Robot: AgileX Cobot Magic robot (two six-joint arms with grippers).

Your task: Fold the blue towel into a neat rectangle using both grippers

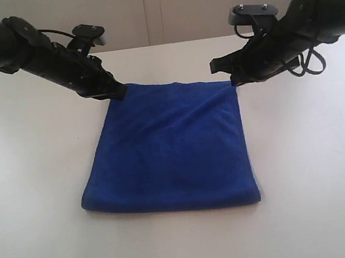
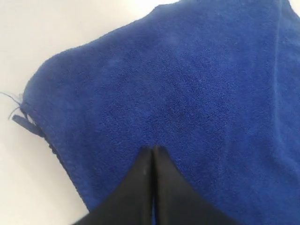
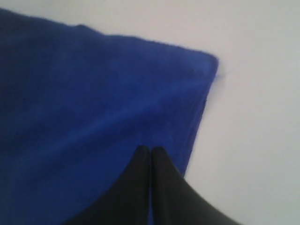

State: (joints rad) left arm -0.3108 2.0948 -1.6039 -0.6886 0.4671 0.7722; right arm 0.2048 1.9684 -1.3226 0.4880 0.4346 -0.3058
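The towel (image 1: 168, 148) lies folded on the white table (image 1: 34, 183) in the middle of the exterior frame, a deep blue, nearly square pad. Its lower edge is a thick, rounded fold running straight from lower left to lower right. The left and right edges run up and inward toward the narrower upper edge. The layers sit closely stacked, with the right edge a little uneven near the lower right corner. The nap is soft and matte, with faint creases fanning down from the upper right corner and a shallow dip across the middle.

Bare table surrounds the towel on every side: wide room at the left, right and bottom of the frame, and a narrower strip at the top before the pale wall (image 1: 145, 12).

The left gripper (image 1: 119, 91) comes in from the upper left and its tip hovers above the towel near the upper left corner. In its wrist view the jaws are pressed together over the cloth, and a few loose threads (image 2: 16, 115) stick out from a nearby corner. The right gripper (image 1: 235, 82) reaches in from the upper right to above the upper right corner, jaws likewise together, just inside a stitched hem. Neither pinches any cloth
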